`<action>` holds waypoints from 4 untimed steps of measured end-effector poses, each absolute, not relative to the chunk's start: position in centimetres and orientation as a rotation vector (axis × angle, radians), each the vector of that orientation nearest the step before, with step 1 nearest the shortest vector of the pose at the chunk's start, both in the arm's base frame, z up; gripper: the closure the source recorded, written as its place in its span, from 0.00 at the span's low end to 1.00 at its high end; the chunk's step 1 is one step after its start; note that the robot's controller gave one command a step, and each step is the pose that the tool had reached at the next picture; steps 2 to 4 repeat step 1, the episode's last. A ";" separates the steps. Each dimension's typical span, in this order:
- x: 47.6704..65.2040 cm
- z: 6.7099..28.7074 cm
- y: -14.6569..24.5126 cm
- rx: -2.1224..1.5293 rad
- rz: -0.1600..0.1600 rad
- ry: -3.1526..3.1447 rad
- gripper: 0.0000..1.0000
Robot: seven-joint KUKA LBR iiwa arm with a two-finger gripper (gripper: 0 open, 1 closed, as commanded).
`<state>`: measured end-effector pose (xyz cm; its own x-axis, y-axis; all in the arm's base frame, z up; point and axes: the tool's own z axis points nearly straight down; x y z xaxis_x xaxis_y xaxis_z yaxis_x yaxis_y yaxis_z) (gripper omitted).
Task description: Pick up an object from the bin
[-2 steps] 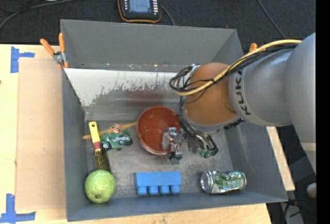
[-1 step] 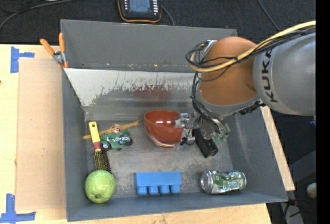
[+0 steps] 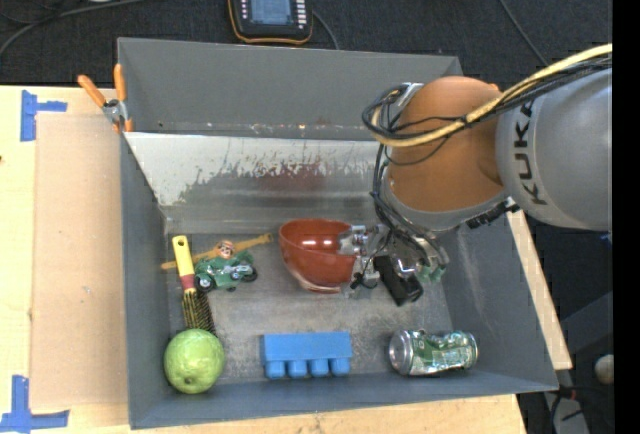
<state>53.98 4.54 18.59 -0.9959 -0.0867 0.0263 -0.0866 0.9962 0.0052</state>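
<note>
Tool (image 3: 380, 267) is hanging at the right rim of the red bowl (image 3: 312, 254), middle of the bin (image 3: 250, 102), grip width can't tell; bowl is looking light, stiff, slick, so pinching its thin rim seems best.

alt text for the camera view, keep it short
The arm's gripper hangs at the right rim of a red bowl in a grey bin. Around lie a green apple, blue block, crushed can, brush and toy motorbike.
</note>
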 end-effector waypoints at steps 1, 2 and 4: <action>54.1 19.1 4.2 0.122 -0.006 -3.109 1.00; 54.1 19.1 4.2 0.122 -0.006 -3.109 1.00; 54.1 19.1 4.2 0.122 -0.006 -3.109 1.00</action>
